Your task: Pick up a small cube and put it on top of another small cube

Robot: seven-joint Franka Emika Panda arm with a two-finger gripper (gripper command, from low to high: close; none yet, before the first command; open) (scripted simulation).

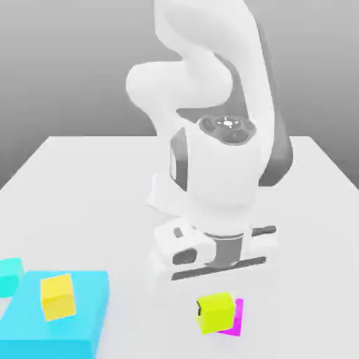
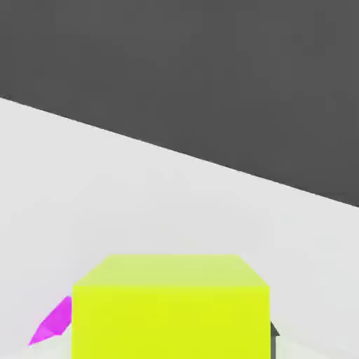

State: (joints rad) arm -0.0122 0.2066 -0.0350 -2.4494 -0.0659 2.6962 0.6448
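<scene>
While the white arm point(image 1: 210, 140) leaned low over the near part of the bench point(image 1: 91, 203), its pincer point(image 1: 216, 294) pointed down at the lime cube point(image 1: 214, 312); the fingers themselves were hidden behind the hand and the cube in the exterior view, yet the pincer was together, clamped on the lime cube, which sat directly beneath the hand; in the hand view the same lime cube point(image 2: 172, 308) loomed close to the camera, with a dark sliver of a fingertip point(image 2: 274, 332) touching one side of it. Behind the lime cube and partly covered by it lay the magenta cube point(image 1: 237, 319), seen as a pink edge at the exterior view's right; whether the two cubes touched, or whether the lime one was lifted clear of the surface, could not be told; in the hand view a corner of the magenta cube point(image 2: 52, 324) peeked out beside the lime face. Well apart, toward the exterior view's left, a large flat cyan block point(image 1: 63, 322) rested on the bench; a golden-yellow cube point(image 1: 57, 296) stood on top of it, slightly turned; a smaller cyan block point(image 1: 8, 275) lay just beside the flat one at the frame's edge.
</scene>
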